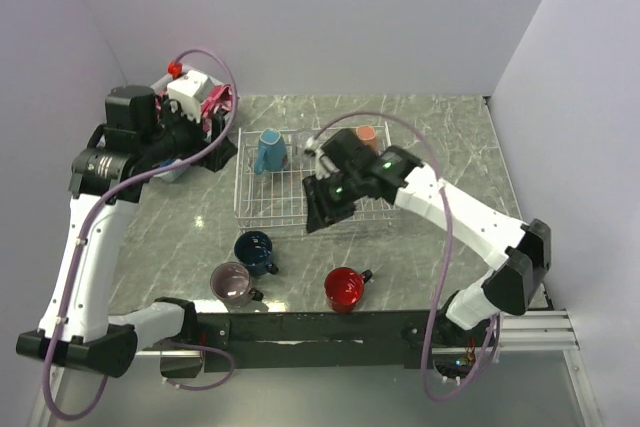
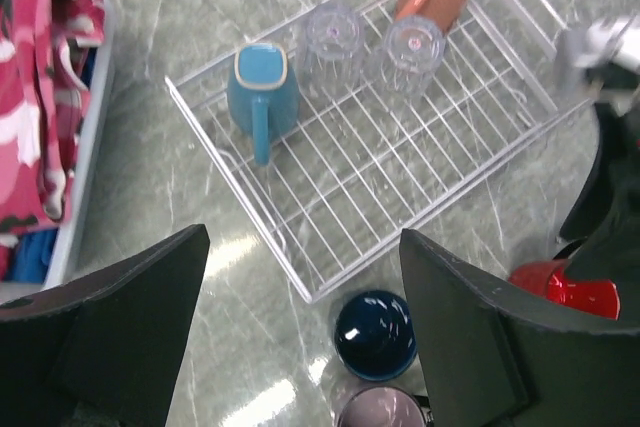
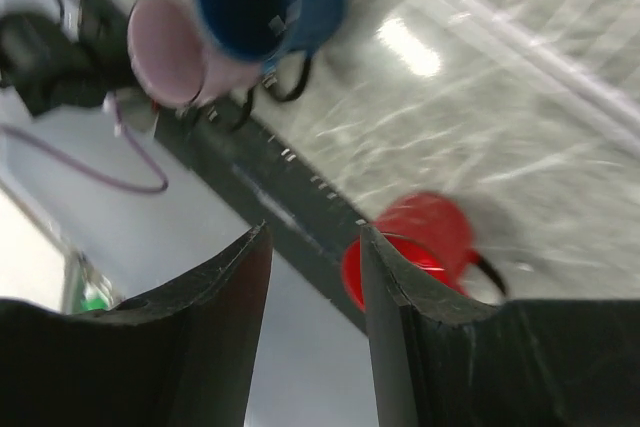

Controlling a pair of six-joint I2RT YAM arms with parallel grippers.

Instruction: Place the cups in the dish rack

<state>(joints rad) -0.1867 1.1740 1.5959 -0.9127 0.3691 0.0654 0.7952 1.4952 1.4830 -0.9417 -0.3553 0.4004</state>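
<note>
The white wire dish rack [image 1: 238,187] holds a light blue mug [image 1: 268,150], a salmon mug [image 1: 367,134] and two clear glasses [image 2: 333,37]. A navy mug [image 1: 255,250], a mauve mug [image 1: 233,283] and a red mug [image 1: 344,289] stand on the table in front of the rack. My right gripper [image 1: 322,207] hovers over the rack's near edge, open and empty. In the right wrist view [image 3: 315,237] the red mug [image 3: 420,242] shows past its fingers. My left gripper [image 1: 215,150] is open and empty, high at the rack's left end; its wrist view [image 2: 303,237] shows the rack [image 2: 450,202] and the navy mug [image 2: 375,335] below.
A white plastic basket [image 1: 175,172] with pink cloth [image 2: 50,127] stands left of the rack, under the left arm. The arms' black base rail [image 1: 330,327] runs along the near edge just in front of the mugs. White walls close in the table on three sides.
</note>
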